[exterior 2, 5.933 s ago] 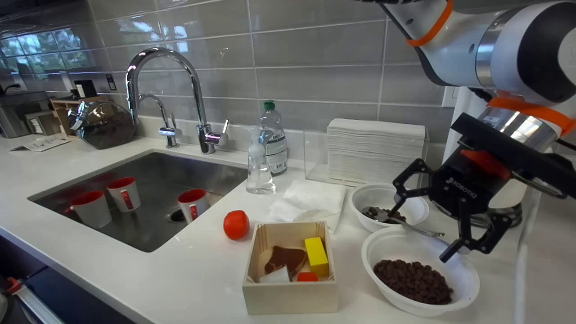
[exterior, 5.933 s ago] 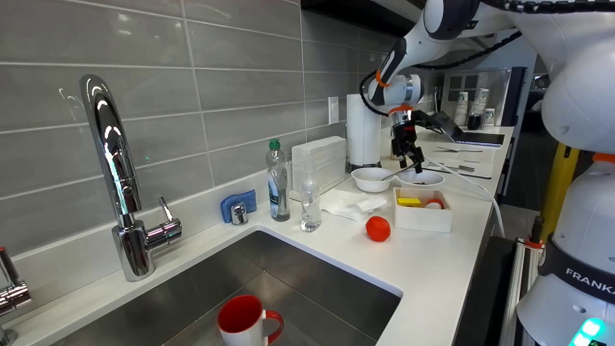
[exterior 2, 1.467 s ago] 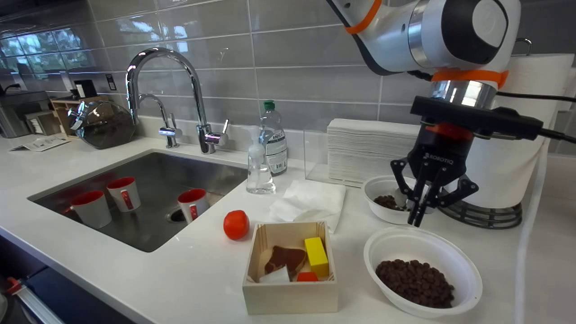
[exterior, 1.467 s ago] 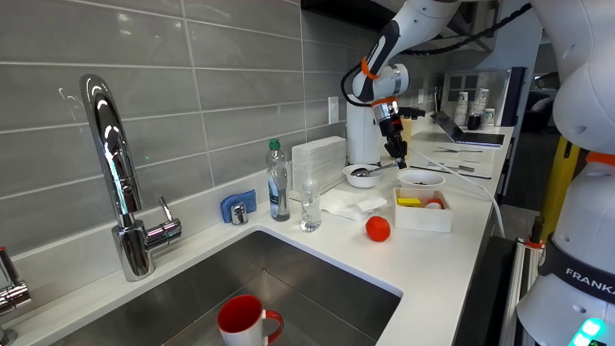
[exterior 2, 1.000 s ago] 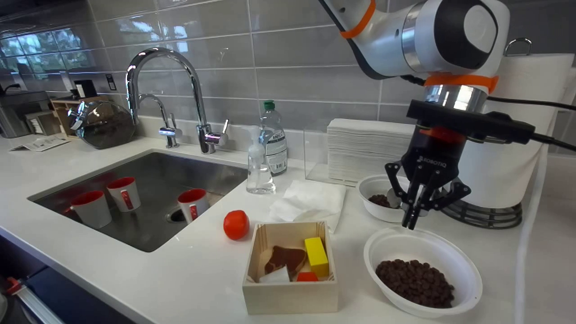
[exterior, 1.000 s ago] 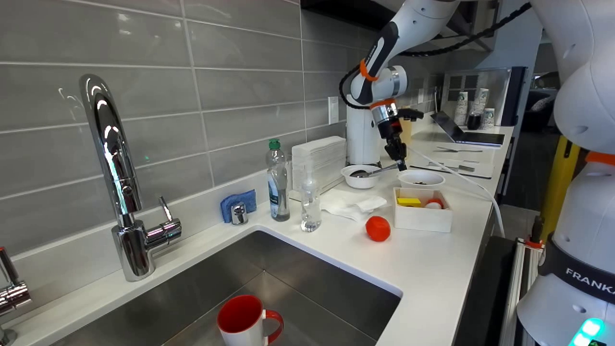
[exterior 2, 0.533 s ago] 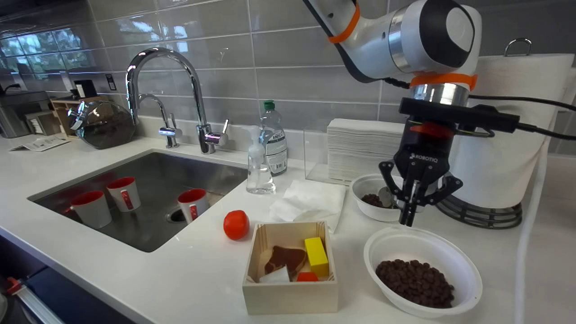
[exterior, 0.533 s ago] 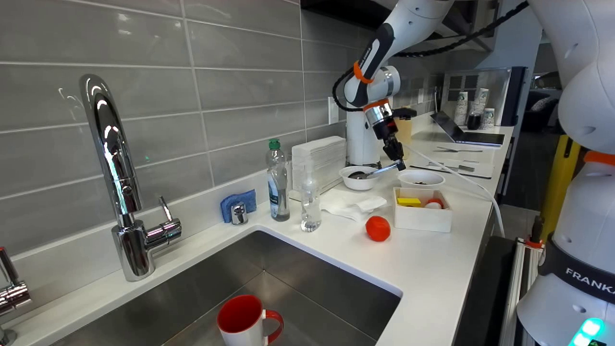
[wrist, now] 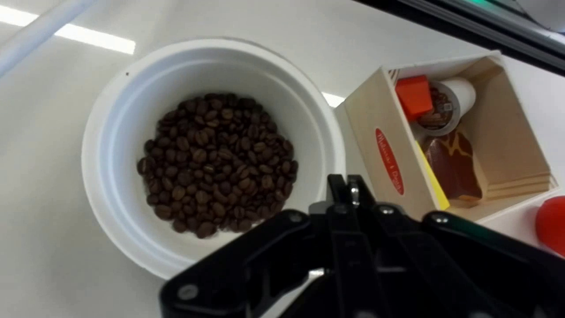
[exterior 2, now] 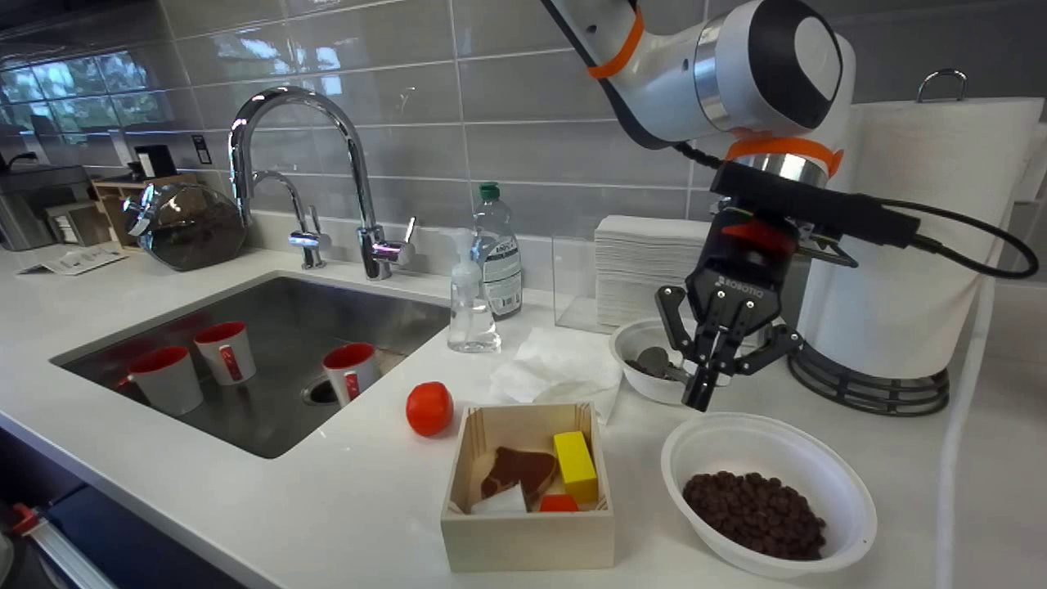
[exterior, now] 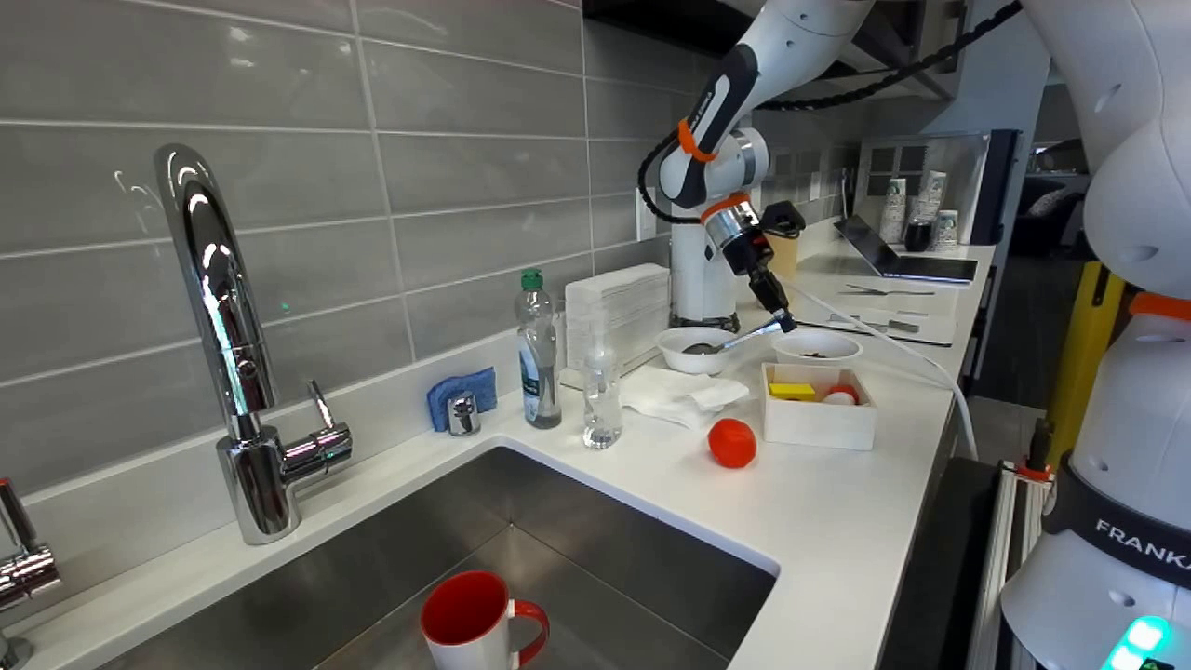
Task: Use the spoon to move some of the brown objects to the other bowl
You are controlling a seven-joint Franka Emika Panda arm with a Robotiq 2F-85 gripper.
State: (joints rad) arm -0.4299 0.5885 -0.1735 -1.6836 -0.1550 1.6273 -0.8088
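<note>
Gray wall tiles (exterior 2: 572, 155) back a white kitchen counter (exterior 2: 343, 483) as a robot arm (exterior 2: 679, 82) reaches down over two white bowls. Its black gripper (exterior 2: 699, 393), seen between the bowls in both exterior views, has its fingers drawn together and clamped on the handle of a silvery spoon (exterior: 749, 336). The spoon slants down from the grip, its head within the rim of the wall-side bowl (exterior 2: 642, 335), near the napkin stack (exterior 2: 646, 270); whether the head touches the contents, or carries any, cannot be told. Dark pieces (exterior 2: 634, 366) show in that bowl beside the spoon's head. Brown beans (wrist: 216, 163) lie heaped in the second bowl (wrist: 99, 150), just beside a wooden box (exterior 2: 527, 540) holding a yellow block (exterior 2: 577, 466) and a red block (exterior 2: 559, 503). What looks like a tomato (exterior 2: 429, 409) sits near the box, with a crumpled napkin (exterior 2: 564, 368) behind. Three red-and-white mugs (exterior 2: 225, 360) sit in the sink (exterior 2: 282, 388), below a chrome faucet (exterior 2: 361, 184); a green-capped bottle (exterior 2: 501, 266) and a clear pump bottle (exterior 2: 470, 319) stand near its corner. Paper towels (exterior 2: 891, 303) stand upright on a holder in an exterior view.
</note>
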